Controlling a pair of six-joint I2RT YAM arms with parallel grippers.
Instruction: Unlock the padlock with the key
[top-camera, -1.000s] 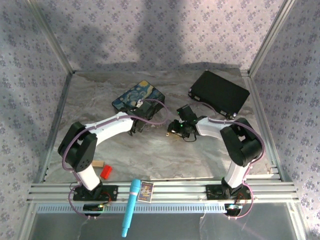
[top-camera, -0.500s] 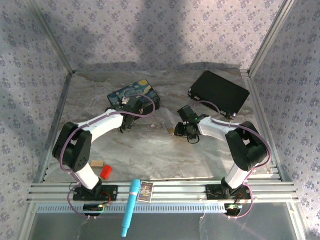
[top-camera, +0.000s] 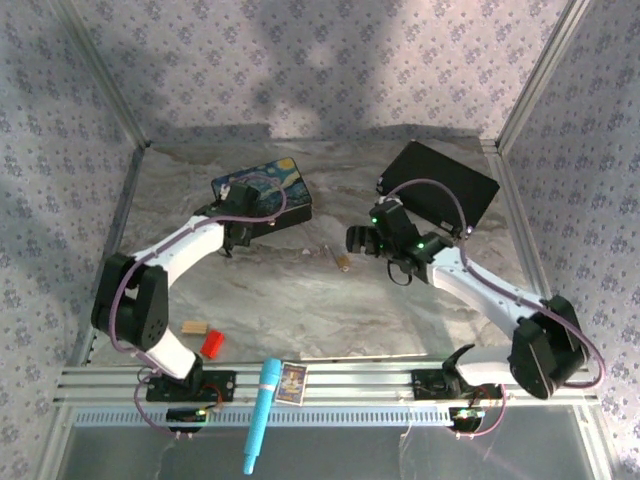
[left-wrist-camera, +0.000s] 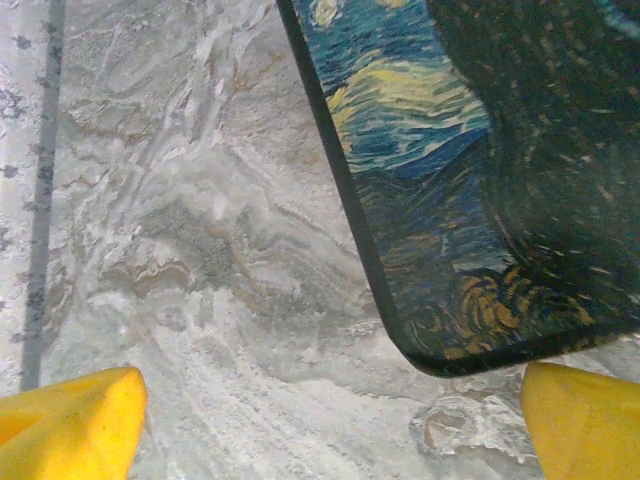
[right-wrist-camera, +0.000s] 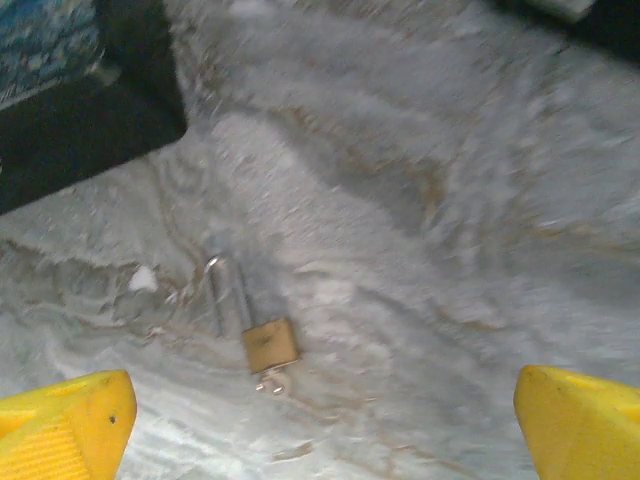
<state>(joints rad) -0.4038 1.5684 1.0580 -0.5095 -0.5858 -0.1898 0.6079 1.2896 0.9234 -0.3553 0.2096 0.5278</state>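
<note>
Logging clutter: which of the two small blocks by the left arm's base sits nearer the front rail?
The red block, lying just right of the tan wooden block and closer to the rail.

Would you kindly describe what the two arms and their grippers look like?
The left arm and right arm both have white link shells joined by bulky black joints. A thin purple cable loops along each arm. Small green lights glow near the right arm's wrist. In the wrist views, the left gripper and right gripper have bright yellow fingers with rounded corners.
</note>
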